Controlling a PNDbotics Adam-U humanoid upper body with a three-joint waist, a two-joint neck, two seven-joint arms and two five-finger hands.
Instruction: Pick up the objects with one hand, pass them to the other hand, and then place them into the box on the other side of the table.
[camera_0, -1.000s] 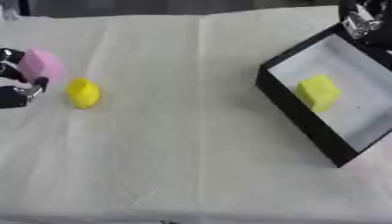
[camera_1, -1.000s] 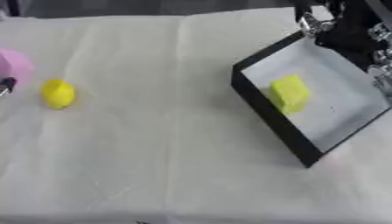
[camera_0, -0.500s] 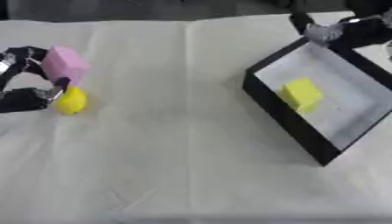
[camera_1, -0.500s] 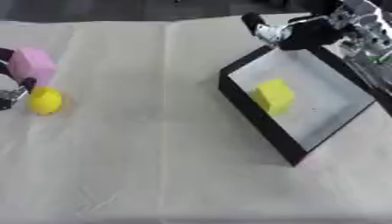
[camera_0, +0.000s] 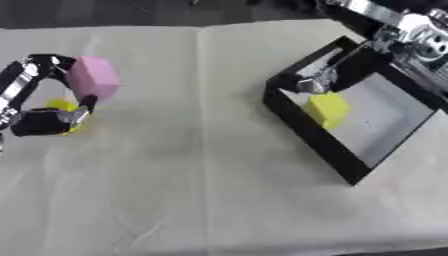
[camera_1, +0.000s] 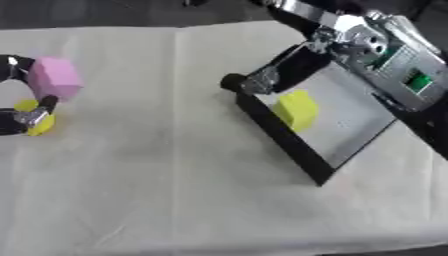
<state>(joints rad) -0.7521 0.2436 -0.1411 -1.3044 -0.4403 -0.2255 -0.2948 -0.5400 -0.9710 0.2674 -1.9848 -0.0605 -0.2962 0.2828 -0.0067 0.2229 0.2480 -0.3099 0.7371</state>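
Pink block (camera_0: 94, 79) pinched by left hand (camera_0: 39, 107) | yellow ball (camera_0: 61, 106) beneath | right hand (camera_1: 289, 70) fingers unclear, over box (camera_0: 308, 137)

**A staged test bench, likely a robotics lab**

From my seat this reads as a lab setup, not a home. I see a tabletop (camera_0: 201, 150) draped in a plain, creased off-white cloth, with only simple props on it: a pink block (camera_0: 93, 78), a yellow cube (camera_1: 296, 110) in a black box (camera_0: 308, 134), and a small yellow object (camera_1: 35, 120). Behind the far edge it is dark.
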